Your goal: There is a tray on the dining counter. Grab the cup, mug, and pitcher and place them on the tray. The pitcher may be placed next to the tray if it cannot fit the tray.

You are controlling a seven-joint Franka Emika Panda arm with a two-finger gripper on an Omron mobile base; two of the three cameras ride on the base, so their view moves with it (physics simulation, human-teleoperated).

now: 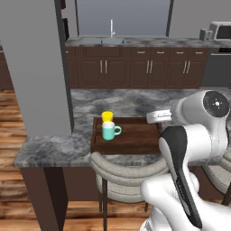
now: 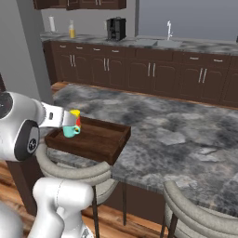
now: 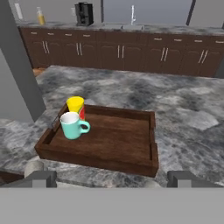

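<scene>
Cup (image 3: 75, 105) and mug (image 3: 73, 125) sit on the tray (image 3: 131, 114); my claw (image 3: 113, 178), jaws apart and empty, must fetch the pitcher (image 3: 40, 16) from the far counter (image 3: 205, 31).

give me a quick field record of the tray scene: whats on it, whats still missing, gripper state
tray: on the dining counter, near its edge
mug: upright on the tray, at one end, handle toward the tray's middle
cup: upright on the tray, right behind the mug
pitcher: not on the tray; a tall vessel with orange liquid stands on the far back counter, likely it
gripper: open, holding nothing, back from the tray
rest of tray: bare
</scene>
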